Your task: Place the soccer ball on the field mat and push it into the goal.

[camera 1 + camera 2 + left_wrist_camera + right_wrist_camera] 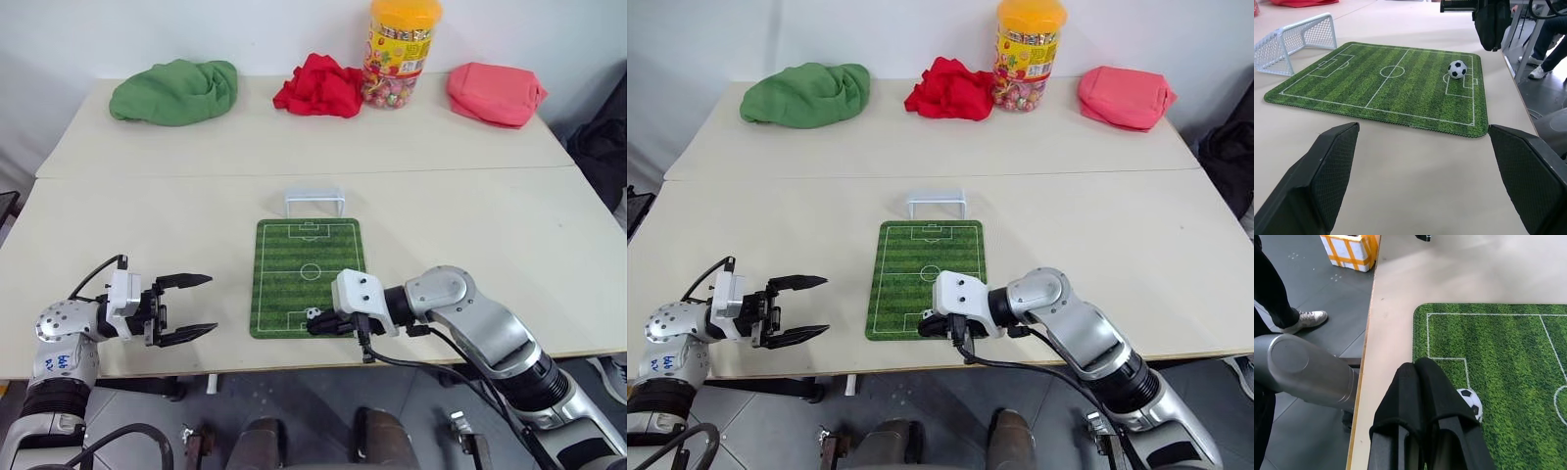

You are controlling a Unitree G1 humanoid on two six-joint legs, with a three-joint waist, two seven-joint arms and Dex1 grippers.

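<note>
Because the soccer ball (1457, 69) is tiny, round and by the look of it very light, I judge that it will roll at the faintest touch on the field mat (294, 264), so it wants a soft nudge square on its near side, along the line to the goal, not a pinch. It sits free on the mat's near end, in the near penalty box, with the whole printed pitch between it and the goal (314, 202), which stands on the table (127, 225) just beyond the mat's far edge. The mat looks thin and flexible and lies flat; its grass texture should slow the ball a little, though a glancing push would likely send it off sideways. The right gripper (1422, 377) has its two black fingers pressed together, holding nothing, and their closed tip is just beside the ball, on its near side; whether it actually touches I cannot tell. The right arm reaches in from the right over the table's near edge, its wrist bent so the gripper points leftward and slightly down. The left gripper (186, 305) hovers over bare table well to the left of the mat, fingers spread wide and empty, pointing roughly level toward the mat.
</note>
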